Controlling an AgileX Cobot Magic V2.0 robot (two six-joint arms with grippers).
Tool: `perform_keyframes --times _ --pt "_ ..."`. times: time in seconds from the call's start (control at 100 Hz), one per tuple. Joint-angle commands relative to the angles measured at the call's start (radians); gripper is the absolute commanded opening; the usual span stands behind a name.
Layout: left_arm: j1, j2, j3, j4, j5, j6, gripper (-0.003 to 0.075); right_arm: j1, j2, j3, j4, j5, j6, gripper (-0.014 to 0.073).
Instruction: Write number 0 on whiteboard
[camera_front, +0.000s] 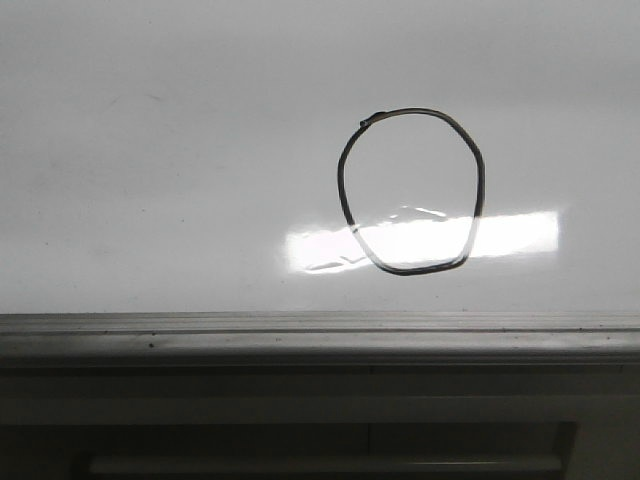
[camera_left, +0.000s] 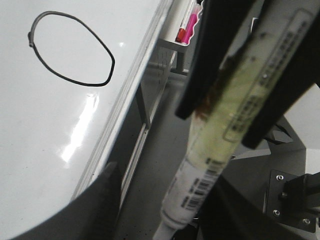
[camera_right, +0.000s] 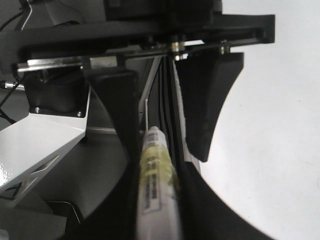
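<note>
Whiteboard (camera_front: 150, 150): glossy, rigid; 0 (camera_front: 412, 190) drawn right of centre, smudge-prone. Left tool (camera_left: 245, 90) clamps marker (camera_left: 220, 145) mid-barrel: light, stiff, slick. Right tool (camera_right: 160, 130) likewise holds a marker.

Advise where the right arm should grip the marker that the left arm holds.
Probably take the marker on its bare barcode-labelled stretch beyond the left fingers, closing across the round barrel from the side. Those fingers cover the rest.
</note>
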Motion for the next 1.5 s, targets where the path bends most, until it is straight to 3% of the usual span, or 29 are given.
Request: perform_keyframes --times 0.0,0.19,0.39,0.46,0.61,0.69,0.83,0.97,1.04,1.15,1.32,1.49 --pt "-0.006 0.004 -0.036 -0.012 -0.080 -0.002 0.0201 0.013 -0.013 -0.028 0.028 -0.081 -0.008 -0.0047" --pt "-0.006 0.004 -0.036 -0.016 -0.091 -0.002 -0.0020 0.013 -0.013 -0.028 0.064 -0.069 -0.008 -0.0047" --pt "-0.006 0.004 -0.036 -0.030 -0.122 -0.002 -0.0020 0.013 -0.013 -0.028 0.090 -0.064 -0.008 -0.0027" --pt "-0.006 0.004 -0.036 -0.044 -0.135 -0.002 -0.0020 0.013 -0.013 -0.028 0.090 -0.064 -0.008 0.0080" --pt "-0.006 0.004 -0.027 -0.047 -0.198 -0.052 -0.0020 -0.005 -0.048 -0.032 0.090 -0.072 -0.006 0.0484" --pt "-0.006 0.004 0.000 -0.039 -0.258 -0.090 -0.0020 -0.021 -0.094 -0.034 0.090 -0.111 -0.001 0.0551" --pt "-0.006 0.004 0.084 -0.023 -0.444 -0.210 -0.0020 -0.084 -0.209 -0.034 0.084 -0.143 -0.001 0.0496" --pt "0.001 0.013 0.193 -0.017 -0.704 -0.421 -0.0020 -0.174 -0.317 -0.034 0.075 -0.031 -0.001 0.0377" --pt "0.027 0.028 0.238 -0.017 -0.782 -0.481 -0.0020 -0.213 -0.365 -0.019 0.074 0.051 -0.001 0.0239" --pt "0.099 0.080 0.267 -0.020 -0.796 -0.508 -0.0020 -0.251 -0.437 0.042 0.074 0.136 0.001 -0.0081" --pt "0.190 0.178 0.267 -0.077 -0.787 -0.522 -0.0020 -0.252 -0.531 0.181 0.071 0.108 0.061 -0.0067" --pt "0.203 0.265 0.267 -0.084 -0.788 -0.522 -0.0020 -0.252 -0.586 0.307 0.071 0.039 0.135 -0.0067"
